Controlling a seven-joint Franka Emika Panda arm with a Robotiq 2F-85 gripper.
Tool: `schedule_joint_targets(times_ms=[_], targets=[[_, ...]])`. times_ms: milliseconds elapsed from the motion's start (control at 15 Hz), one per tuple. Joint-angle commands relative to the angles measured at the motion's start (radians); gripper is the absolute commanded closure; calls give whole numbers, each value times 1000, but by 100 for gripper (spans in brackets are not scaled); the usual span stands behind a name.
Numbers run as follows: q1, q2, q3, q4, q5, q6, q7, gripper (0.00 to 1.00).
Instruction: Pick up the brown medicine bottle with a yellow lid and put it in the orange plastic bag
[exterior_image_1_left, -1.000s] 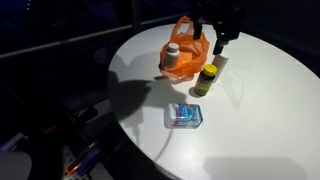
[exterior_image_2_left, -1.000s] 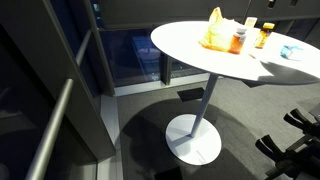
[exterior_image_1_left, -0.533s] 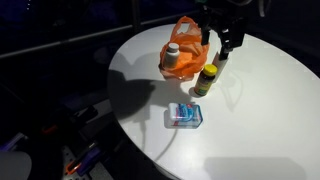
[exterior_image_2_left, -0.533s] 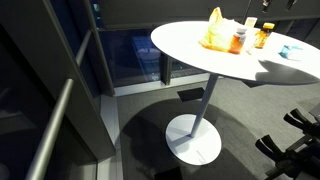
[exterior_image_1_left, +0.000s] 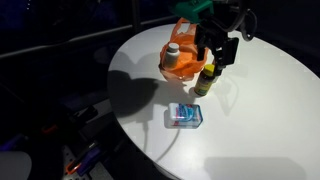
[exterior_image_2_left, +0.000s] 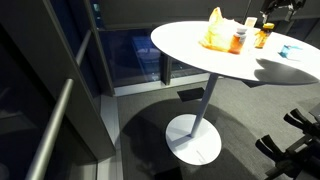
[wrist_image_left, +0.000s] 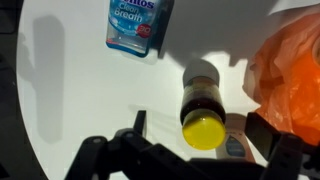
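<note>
Compared with the picture of one second before, the gripper (exterior_image_1_left: 219, 58) had moved down and a little toward the front of the table (exterior_image_1_left: 270, 110). Earlier it hung higher, beside the top of the orange bag (exterior_image_1_left: 186, 40); now it stood directly over the brown bottle (exterior_image_1_left: 205, 80). Nothing on the table had moved in that time: the bottle, the bag, the white-capped bottle (exterior_image_1_left: 173, 60) and the blue packet (exterior_image_1_left: 184, 115) were all in the same places. This probably meant that the approach was almost finished and the grasp itself was not yet made, so the main part of the task was still to be done.

In the wrist view the two fingers were spread wide apart, with nothing between their pads. The brown bottle (wrist_image_left: 203, 105) stood upright on the table, and its yellow lid (wrist_image_left: 203, 131) was seen from above, about in the middle between the two fingers. The fingers did not appear to touch it. How far the fingertips were above the lid could not be told from these pictures.

The orange bag (wrist_image_left: 292, 82) lay just beside the bottle, on the side away from the blue packet (wrist_image_left: 135, 24). In an exterior view the brown bottle (exterior_image_2_left: 262, 36) stood near the bag (exterior_image_2_left: 216, 30) on the round table (exterior_image_2_left: 190, 45), with the white-capped bottle (exterior_image_2_left: 237, 41) close by. Because the bag was so near, one finger would likely have to come down close to it.
</note>
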Motion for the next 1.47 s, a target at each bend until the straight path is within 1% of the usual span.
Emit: schedule_joint_targets(times_ms=[0,600,667,733,1067,1133,1200,1267,1400], targets=[[18,-1,-22,-18,-46,17,51,0],[19,40,-21,-41,-22,163,57,0],[22,43,-23,-42,-25,171,60,25],[23,44,-24,-42,-25,177,61,27],[32,24,-37,-28,-31,148,69,68],[31,10,-38,-14,-27,132,66,73],[33,-3,-39,-2,-27,117,69,73],[36,-13,-40,13,-29,101,71,80],[40,-40,-37,41,-33,66,79,80]])
